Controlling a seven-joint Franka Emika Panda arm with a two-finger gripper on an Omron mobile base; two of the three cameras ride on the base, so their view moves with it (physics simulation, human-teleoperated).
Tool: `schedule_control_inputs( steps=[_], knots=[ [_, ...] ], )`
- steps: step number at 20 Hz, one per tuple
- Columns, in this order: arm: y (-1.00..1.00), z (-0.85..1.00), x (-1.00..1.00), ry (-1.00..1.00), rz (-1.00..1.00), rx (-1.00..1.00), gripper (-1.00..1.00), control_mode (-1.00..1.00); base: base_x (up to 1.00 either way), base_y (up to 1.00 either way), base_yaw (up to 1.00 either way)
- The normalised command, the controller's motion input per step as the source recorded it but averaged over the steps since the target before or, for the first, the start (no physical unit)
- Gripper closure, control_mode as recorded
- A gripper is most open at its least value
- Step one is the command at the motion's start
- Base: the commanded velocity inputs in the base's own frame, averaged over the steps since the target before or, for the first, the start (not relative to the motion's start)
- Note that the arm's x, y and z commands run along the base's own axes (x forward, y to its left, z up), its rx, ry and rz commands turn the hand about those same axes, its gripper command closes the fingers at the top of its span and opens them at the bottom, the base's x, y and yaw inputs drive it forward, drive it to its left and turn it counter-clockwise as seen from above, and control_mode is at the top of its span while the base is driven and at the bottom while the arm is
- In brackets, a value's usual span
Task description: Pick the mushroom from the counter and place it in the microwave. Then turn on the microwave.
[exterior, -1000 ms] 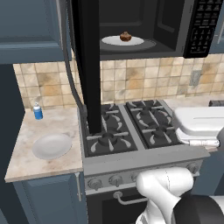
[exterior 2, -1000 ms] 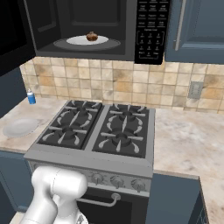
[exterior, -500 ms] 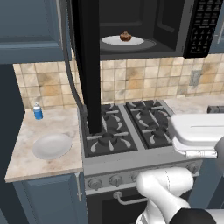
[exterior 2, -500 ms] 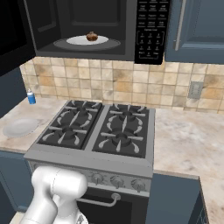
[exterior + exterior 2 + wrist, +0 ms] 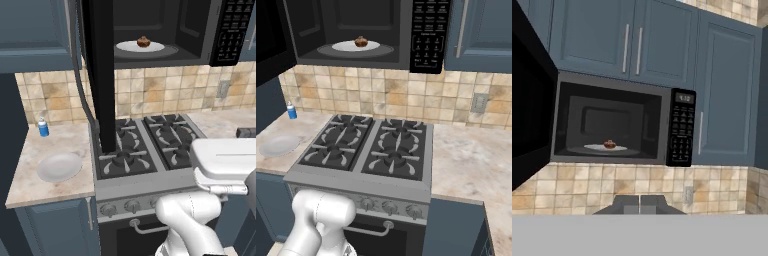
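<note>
Here the gripper (image 5: 639,201) sits at the bottom centre of the hand view, its two dark finger tips pressed together with nothing between them, well apart from everything ahead of it. It looks up at the microwave (image 5: 619,125), which fills the middle left of that frame under dark blue wall cabinets (image 5: 627,42).

The microwave door (image 5: 529,100) stands swung wide, a black slab along the left edge of the hand view; in the left base view the same door (image 5: 100,75) runs as a tall black panel down the upper centre. Inside the cavity a white plate (image 5: 604,148) lies on the floor, and the mushroom (image 5: 610,144) rests on it, small and brown. From the left base view the mushroom (image 5: 143,42) sits near the middle of the plate; from the right base view it (image 5: 361,41) sits slightly right of the plate's centre. The button keypad (image 5: 425,35) is at the right of the cavity.

Below, the black gas stove (image 5: 368,150) takes the centre of the right base view. The counter (image 5: 50,167) lies at lower left of the left base view, with a second white plate (image 5: 59,166) on it and a small blue bottle (image 5: 43,127) upright near the tiled backsplash (image 5: 406,97).
</note>
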Motion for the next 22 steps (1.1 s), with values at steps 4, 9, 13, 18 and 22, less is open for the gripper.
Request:
schedule_control_inputs(
  steps=[4, 9, 13, 18, 22],
  knots=[
    [0.12, 0.00, -0.09, -0.01, 0.00, 0.00, 1.00, -1.00, 0.00, 0.00, 0.00],
    [0.12, 0.00, -0.02, 0.00, -0.01, 0.00, 1.00, -1.00, 0.00, 0.00, 0.00],
    [0.14, 0.00, -0.01, 0.00, -0.01, 0.00, 1.00, -1.00, 0.00, 0.00, 0.00],
    [0.17, 0.00, 0.00, 0.00, -0.01, 0.00, 1.00, -1.00, 0.00, 0.00, 0.00],
    [0.18, 0.00, -0.01, 0.00, -0.01, 0.00, 1.00, -1.00, 0.00, 0.00, 0.00]
  ],
)
